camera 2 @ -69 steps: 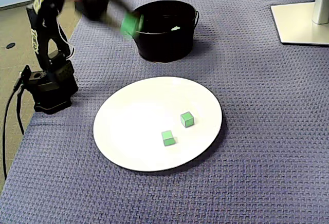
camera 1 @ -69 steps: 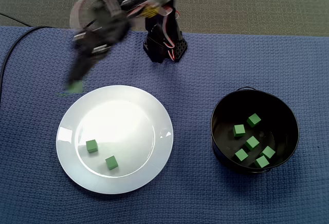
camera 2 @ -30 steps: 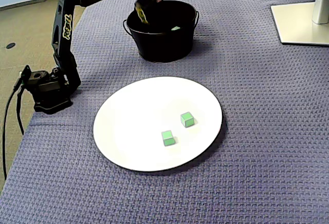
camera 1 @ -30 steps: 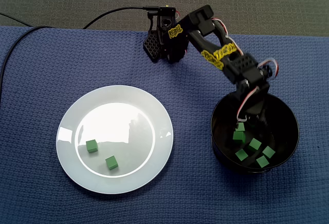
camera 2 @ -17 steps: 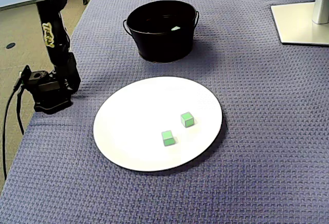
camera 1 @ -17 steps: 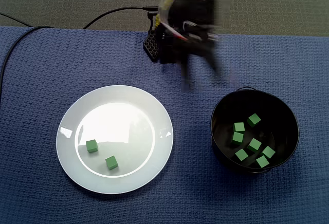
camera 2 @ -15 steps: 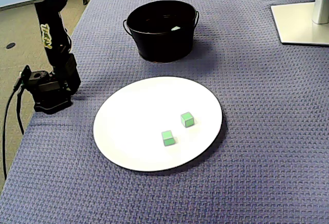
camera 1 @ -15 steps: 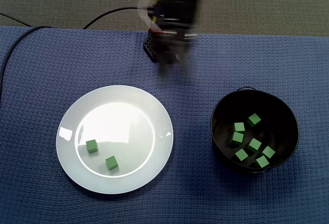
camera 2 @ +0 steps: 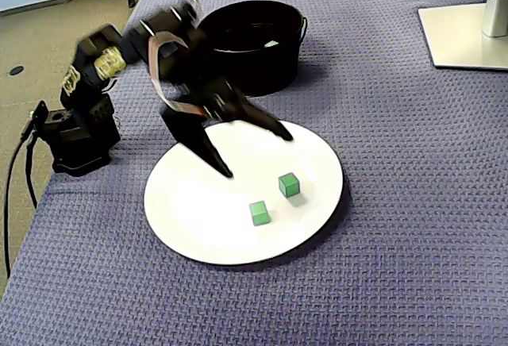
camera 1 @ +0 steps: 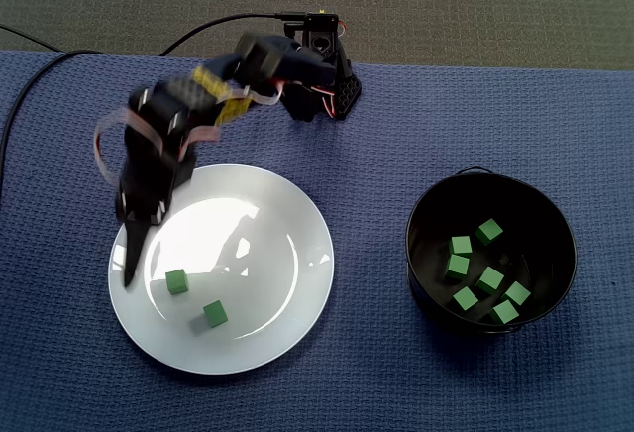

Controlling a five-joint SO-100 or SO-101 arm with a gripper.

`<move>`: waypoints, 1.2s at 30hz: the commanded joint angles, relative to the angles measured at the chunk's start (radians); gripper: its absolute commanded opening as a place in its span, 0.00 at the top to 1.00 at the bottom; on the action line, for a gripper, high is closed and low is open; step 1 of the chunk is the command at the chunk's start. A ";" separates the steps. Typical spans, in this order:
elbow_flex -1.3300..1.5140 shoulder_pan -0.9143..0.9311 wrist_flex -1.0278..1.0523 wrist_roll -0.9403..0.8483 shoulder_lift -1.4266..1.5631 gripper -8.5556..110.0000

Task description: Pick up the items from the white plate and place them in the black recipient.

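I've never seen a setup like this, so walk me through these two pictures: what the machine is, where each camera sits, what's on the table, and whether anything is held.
It is a small black robot arm standing at the table's edge. One fixed view looks straight down. The other looks across from the side. A blue cloth covers the table. On it sit a white plate with two green cubes and a black bucket holding more cubes. The tool hangs open over the plate, holding nothing.
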 commanded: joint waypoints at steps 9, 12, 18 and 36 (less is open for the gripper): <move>-0.112 -0.043 0.077 -0.322 -0.206 0.56; -0.130 -0.044 0.072 -0.322 -0.225 0.56; -0.132 -0.049 0.026 -0.308 -0.272 0.56; -0.130 -0.064 -0.026 -0.242 -0.316 0.84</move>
